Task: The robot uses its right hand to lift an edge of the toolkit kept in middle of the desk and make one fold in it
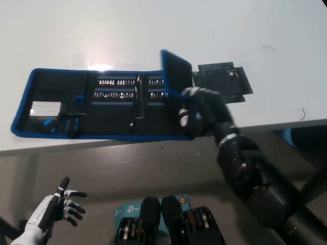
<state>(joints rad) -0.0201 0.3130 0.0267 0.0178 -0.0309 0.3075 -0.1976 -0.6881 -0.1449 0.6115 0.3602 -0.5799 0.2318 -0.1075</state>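
A long black toolkit (97,104) with blue trim lies opened out across the white desk (153,30), rows of small bits in its middle panels. Its right end panel (176,71) stands lifted and swung over toward the left. My black right hand (202,109) is shut on that panel's lower edge, near the desk's front edge. My white left hand (59,206) rests open below the desk at the lower left, holding nothing.
A black patch (225,81) lies flat on the desk just right of the raised panel. The desk's front edge (127,143) runs across the picture's middle. A thin dark wire (302,113) lies near the desk's right edge.
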